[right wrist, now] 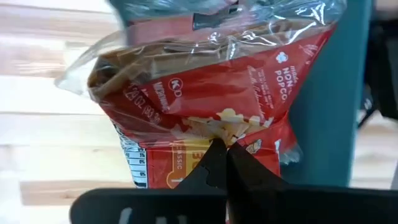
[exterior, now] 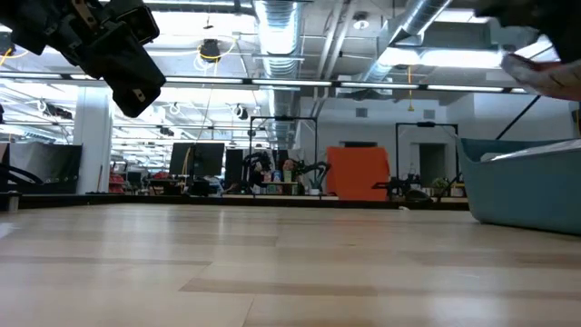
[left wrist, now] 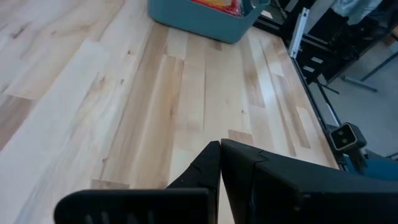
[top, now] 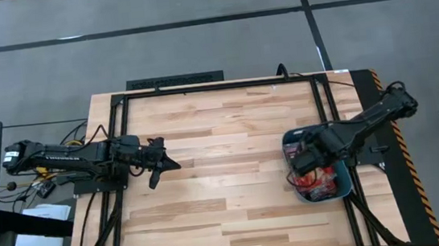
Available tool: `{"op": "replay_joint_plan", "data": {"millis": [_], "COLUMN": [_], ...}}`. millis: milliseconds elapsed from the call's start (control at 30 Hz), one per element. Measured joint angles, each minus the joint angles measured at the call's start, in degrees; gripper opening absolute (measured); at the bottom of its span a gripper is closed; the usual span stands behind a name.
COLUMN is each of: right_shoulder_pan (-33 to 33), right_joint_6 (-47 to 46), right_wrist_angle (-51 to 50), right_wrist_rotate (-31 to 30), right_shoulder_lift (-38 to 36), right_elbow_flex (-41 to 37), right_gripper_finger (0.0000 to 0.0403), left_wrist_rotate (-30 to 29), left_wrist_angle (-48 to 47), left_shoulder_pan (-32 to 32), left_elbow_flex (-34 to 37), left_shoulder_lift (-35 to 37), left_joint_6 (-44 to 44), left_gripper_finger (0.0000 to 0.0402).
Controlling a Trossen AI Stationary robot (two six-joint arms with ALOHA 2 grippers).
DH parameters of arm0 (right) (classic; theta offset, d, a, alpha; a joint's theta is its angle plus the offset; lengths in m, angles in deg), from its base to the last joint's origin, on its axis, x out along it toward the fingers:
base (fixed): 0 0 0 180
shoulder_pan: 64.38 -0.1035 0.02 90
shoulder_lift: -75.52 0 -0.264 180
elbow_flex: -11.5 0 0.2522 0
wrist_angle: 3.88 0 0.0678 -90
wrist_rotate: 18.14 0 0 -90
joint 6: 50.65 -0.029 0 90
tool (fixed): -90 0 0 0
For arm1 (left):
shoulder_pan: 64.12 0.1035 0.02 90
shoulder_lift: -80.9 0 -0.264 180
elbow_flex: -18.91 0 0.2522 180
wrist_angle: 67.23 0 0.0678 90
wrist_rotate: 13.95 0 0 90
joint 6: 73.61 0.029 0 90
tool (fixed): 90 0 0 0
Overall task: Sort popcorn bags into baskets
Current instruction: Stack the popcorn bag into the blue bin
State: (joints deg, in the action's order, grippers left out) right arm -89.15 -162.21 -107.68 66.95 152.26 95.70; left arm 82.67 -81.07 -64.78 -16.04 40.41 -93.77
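Observation:
My right gripper (right wrist: pixel 221 148) is shut on a red popcorn bag (right wrist: pixel 211 93) in clear crinkled wrap, over the teal basket (top: pixel 345 185) at the table's right side. In the low view the bag (exterior: pixel 545 73) hangs high above the basket's rim (exterior: pixel 522 150). More red packets (top: pixel 316 183) lie inside the basket. My left gripper (top: pixel 161 164) is shut and empty, held above the left half of the table; the low view shows it raised (exterior: pixel 123 59). My right gripper pinches the popcorn bag between its two fingertips at the yellowish picture near the bag's middle (right wrist: pixel 219 127). The fingers come from above. The bag is lifted clear, above the basket.
Bare wooden tabletop (top: pixel 225 179) stretches between the two arms. The basket's teal wall (right wrist: pixel 329 106) stands close beside the held bag. A black frame (top: pixel 175 81) runs along the table's far edge and sides.

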Motion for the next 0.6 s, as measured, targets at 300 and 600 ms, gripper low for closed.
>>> {"op": "replay_joint_plan", "data": {"millis": [300,600], "right_shoulder_pan": [0.0,3.9], "right_joint_6": [-5.2,1.9], "right_wrist_angle": [0.9,2.5], "right_wrist_rotate": [3.6,3.5], "right_shoulder_lift": [-2.6,-2.4], "right_elbow_flex": [-8.4,-9.8], "right_gripper_finger": [0.0038,0.0077], "left_wrist_rotate": [-1.1,-1.1], "left_wrist_angle": [0.0,0.0], "left_shoulder_pan": [0.0,0.0], "left_elbow_flex": [0.0,0.0], "left_shoulder_lift": [0.0,0.0], "left_joint_6": [0.0,0.0], "left_gripper_finger": [0.0,0.0]}}
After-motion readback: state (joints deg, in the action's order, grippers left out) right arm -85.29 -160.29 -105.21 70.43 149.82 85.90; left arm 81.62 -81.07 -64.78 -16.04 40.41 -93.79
